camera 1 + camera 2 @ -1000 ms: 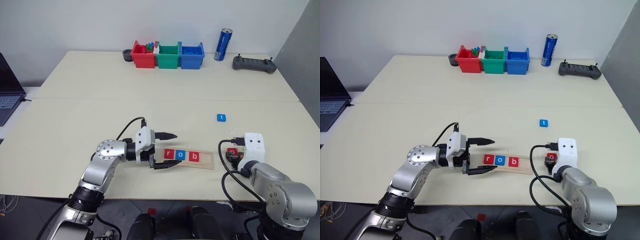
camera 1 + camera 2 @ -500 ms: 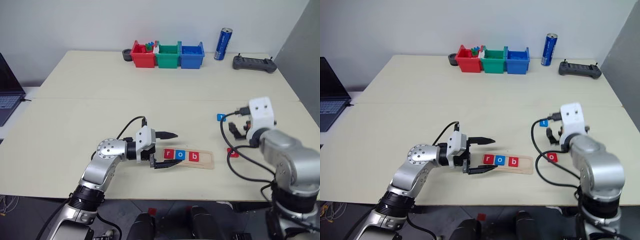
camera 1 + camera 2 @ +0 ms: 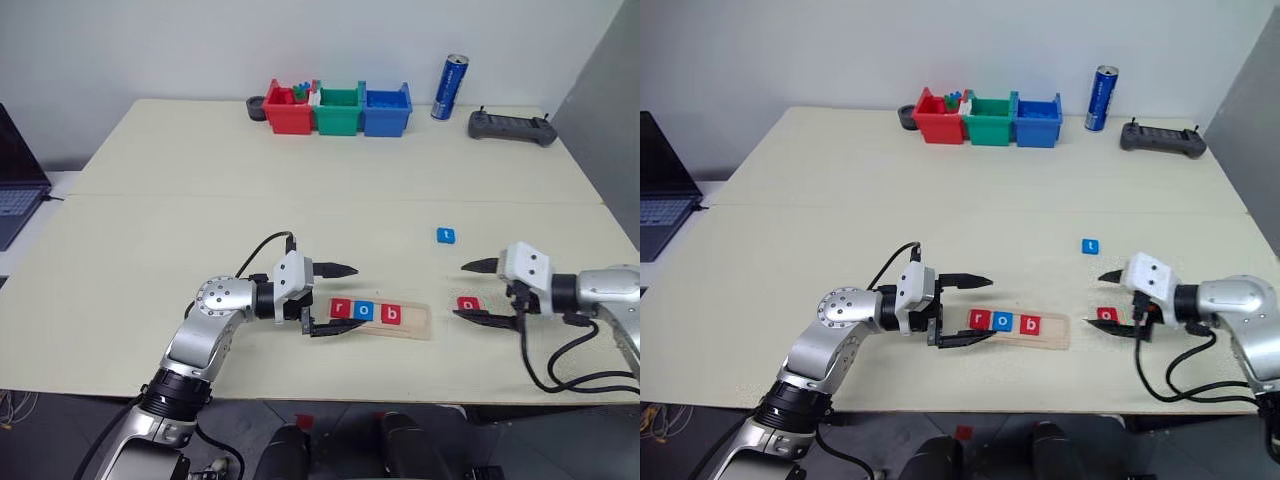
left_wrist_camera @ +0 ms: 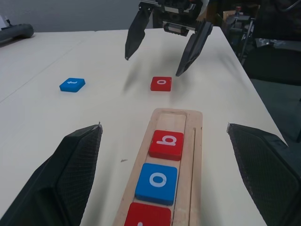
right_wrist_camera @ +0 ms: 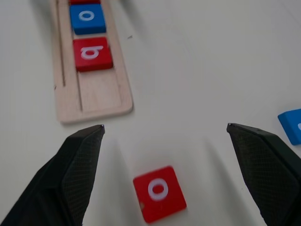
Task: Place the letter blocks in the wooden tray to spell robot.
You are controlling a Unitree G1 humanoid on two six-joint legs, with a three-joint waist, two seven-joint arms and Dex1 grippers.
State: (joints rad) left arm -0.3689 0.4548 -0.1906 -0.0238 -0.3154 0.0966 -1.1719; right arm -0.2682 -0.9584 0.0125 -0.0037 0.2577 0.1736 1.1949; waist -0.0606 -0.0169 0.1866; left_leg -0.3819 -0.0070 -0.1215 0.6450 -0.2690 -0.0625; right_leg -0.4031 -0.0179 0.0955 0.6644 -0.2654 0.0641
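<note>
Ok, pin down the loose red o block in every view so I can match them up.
Left eye view: red o block, on the table right of the wooden tray.
Right eye view, same spot.
Left wrist view, beyond the tray's empty end.
Right wrist view, between the jaws.
Shared landmark: the tray.

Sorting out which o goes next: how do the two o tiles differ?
The blue o sits in the wooden tray between the r and the b; the red o lies loose on the table, between the right hand's open fingers. Both are square with a white lowercase o.
</note>
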